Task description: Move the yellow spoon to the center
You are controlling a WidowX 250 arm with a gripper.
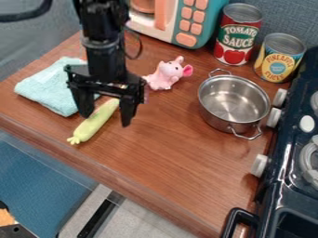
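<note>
The black gripper hangs over the left part of the wooden counter, its two fingers spread wide apart. Between and partly behind them lies a long yellow-green toy, shaped more like a vegetable than a spoon. Its knobbly end points to the lower left, and its upper end sits close to the right finger. Whether the fingers touch it, I cannot tell. No yellow spoon can be made out.
A light blue cloth lies left of the gripper, and a pink toy animal stands to its upper right. Farther right are a metal pot, two cans and a dark stove. A toy microwave stands behind.
</note>
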